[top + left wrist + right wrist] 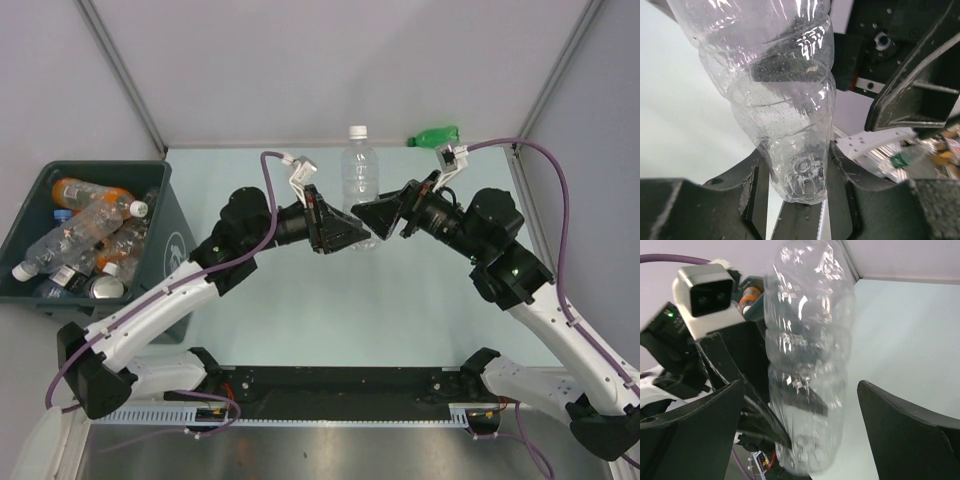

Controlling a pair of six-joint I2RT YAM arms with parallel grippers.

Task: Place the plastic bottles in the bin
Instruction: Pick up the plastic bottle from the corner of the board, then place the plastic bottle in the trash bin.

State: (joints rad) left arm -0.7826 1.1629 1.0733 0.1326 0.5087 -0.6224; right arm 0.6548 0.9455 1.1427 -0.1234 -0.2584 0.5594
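bottle [358, 170] pinched in left gripper [800, 192], right gripper [800, 390] spread, bin [178, 238] far left

The top view looks down from above and behind over the whole worktop [300, 310]. Both wrist views sit very near the clear bottle [359, 175], facing it from opposite sides; all three share it.

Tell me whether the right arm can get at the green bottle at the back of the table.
Probably yes. The right gripper is open and empty, since the left gripper holds the clear bottle, and the green bottle lies just behind its wrist with nothing visible between them.
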